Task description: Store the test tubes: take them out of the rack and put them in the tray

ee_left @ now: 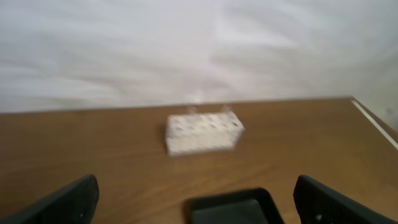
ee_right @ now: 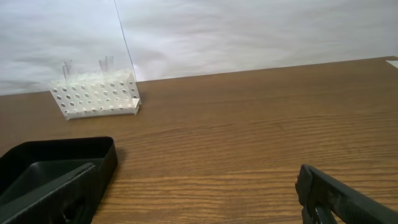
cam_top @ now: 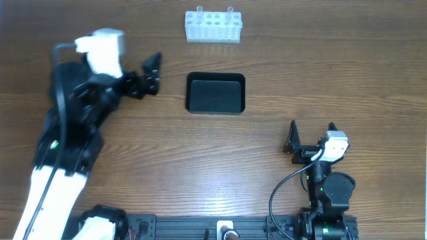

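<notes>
A white perforated rack [cam_top: 213,28] stands at the far middle of the table, with two clear test tubes upright in it, one [cam_top: 199,11] at its left end and one [cam_top: 231,10] near its right end. A black tray [cam_top: 215,93], with nothing in it, lies just in front of the rack. My left gripper [cam_top: 155,73] is open and hangs left of the tray, facing it. Its wrist view has the rack [ee_left: 204,132] ahead and the tray [ee_left: 236,208] close below. My right gripper [cam_top: 311,132] is open near its base, right of and nearer than the tray [ee_right: 56,163], with the rack [ee_right: 96,93] beyond.
The brown wooden table [cam_top: 347,60] is bare around the rack and tray. Its right edge [ee_left: 376,124] runs past the rack. A white wall [ee_right: 249,31] stands behind the table's far edge.
</notes>
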You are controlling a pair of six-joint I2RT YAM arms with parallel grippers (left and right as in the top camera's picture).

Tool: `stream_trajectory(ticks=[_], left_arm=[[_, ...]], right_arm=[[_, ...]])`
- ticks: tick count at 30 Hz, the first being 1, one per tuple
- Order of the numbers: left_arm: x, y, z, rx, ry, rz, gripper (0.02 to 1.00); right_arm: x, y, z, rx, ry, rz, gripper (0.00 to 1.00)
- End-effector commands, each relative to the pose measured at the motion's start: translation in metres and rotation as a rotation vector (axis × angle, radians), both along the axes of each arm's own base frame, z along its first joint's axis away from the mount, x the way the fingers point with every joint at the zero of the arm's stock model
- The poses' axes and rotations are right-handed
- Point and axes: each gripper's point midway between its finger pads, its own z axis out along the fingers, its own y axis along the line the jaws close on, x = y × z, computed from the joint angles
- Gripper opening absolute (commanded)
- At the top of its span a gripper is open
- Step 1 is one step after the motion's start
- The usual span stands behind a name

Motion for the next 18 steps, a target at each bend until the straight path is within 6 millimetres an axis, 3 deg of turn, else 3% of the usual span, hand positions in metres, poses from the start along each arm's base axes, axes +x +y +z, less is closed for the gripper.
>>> stream_trajectory(ticks=[1, 18], left_arm=[[0.024, -0.029, -0.022, -0.014, 0.096, -0.014, 0.998], [0.146, -0.090, -0.077, 0.056, 0.223, 0.067, 0.998]], right_arm=[[0.000, -0.003, -0.001, 0.008, -0.002, -0.016, 0.991], [0.000, -0.003, -0.001, 0.008, -0.002, -0.016, 0.993]])
